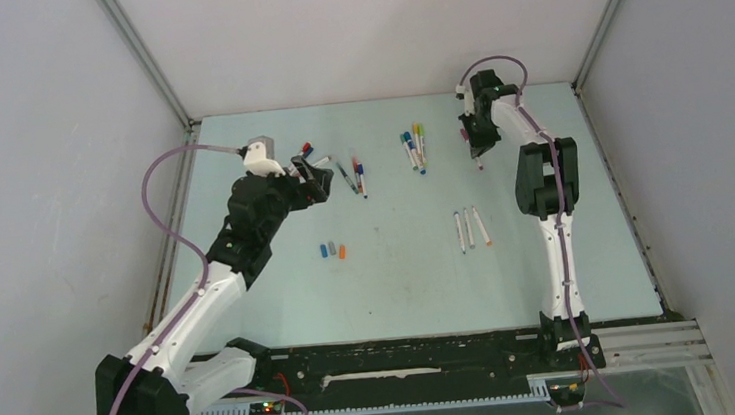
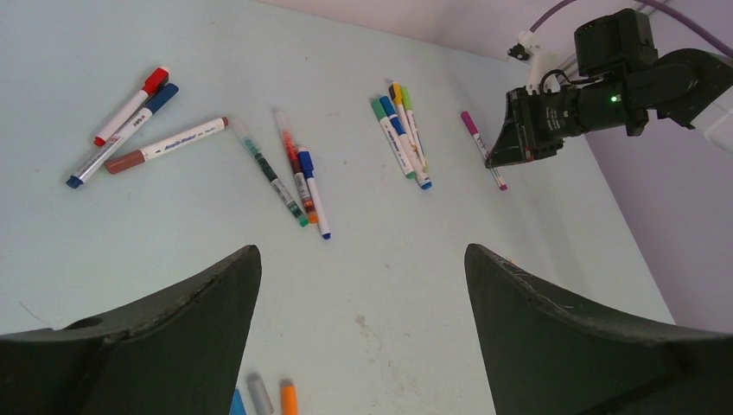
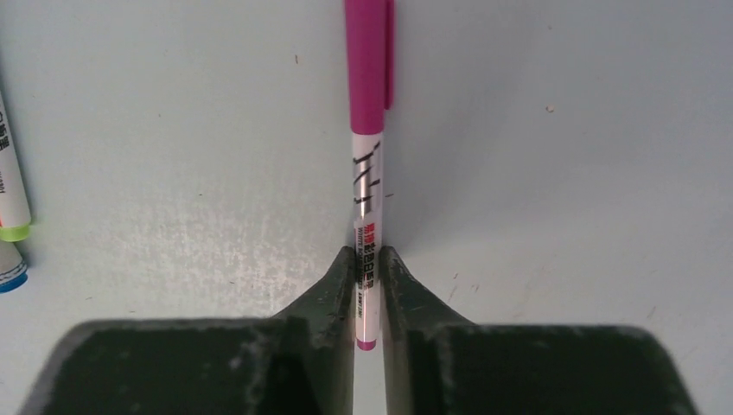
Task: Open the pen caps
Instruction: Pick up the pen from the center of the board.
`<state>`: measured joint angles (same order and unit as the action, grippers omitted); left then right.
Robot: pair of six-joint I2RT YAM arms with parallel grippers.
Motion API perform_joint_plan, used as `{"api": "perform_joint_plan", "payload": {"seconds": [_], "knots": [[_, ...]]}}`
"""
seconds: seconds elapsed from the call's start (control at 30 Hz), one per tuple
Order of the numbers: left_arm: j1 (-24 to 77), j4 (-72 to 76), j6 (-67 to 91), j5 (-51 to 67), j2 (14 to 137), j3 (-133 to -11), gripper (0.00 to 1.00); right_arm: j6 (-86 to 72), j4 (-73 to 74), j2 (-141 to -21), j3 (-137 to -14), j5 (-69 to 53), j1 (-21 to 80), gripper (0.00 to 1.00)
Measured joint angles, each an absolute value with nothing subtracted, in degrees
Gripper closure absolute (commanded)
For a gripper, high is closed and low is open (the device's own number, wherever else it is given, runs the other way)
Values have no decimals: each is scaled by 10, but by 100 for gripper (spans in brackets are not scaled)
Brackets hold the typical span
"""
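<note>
I have the right gripper (image 3: 367,285) at the far right of the table (image 1: 400,275), its fingers pinching the white barrel of the magenta pen (image 3: 366,173) near the tail end. In the right wrist view the pen runs straight out ahead of the jaws, its long axis in line with the gripper's reach, and the magenta cap (image 3: 366,65) sits at the far end, well clear of the fingertips. That is what the next move turns on, in my judgement: the cap has to come off along that same axis, away from the right gripper, so whatever pulls it must approach from the far end of the pen.

The left gripper (image 2: 363,285) is spread wide and holds nothing. It hovers over the left part of the table, well apart from the magenta pen, which in its wrist view lies up and to the right beside the right arm. Nearer to it are the still-capped pens: 3 in a loose group at the upper left (image 2: 143,121), another 3 in the middle (image 2: 294,177), and a bundle of about 4 (image 2: 402,134) closer to the right arm.

3 loose caps (image 1: 332,251) in blue, grey and orange lie together near the table's centre, and 3 pens (image 1: 472,227) rest side by side near the right arm, apparently uncapped, though I cannot be sure from above.
</note>
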<state>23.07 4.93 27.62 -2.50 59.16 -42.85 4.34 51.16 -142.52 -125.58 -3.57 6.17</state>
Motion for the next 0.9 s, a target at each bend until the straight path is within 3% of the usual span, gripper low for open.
{"api": "perform_joint_plan", "payload": {"seconds": [0.03,0.27,0.67,0.9], "knots": [[231,50,277,-23,592,-429,10,46,512,-1425,-1256,-36,62,100],[230,63,305,4,591,-409,10,72,505,-1399,-1209,-36,58,100],[230,164,417,126,622,-352,14,130,438,-1187,-870,-54,33,100],[268,237,481,168,693,-349,13,142,413,-1081,-773,-144,9,100]]}}
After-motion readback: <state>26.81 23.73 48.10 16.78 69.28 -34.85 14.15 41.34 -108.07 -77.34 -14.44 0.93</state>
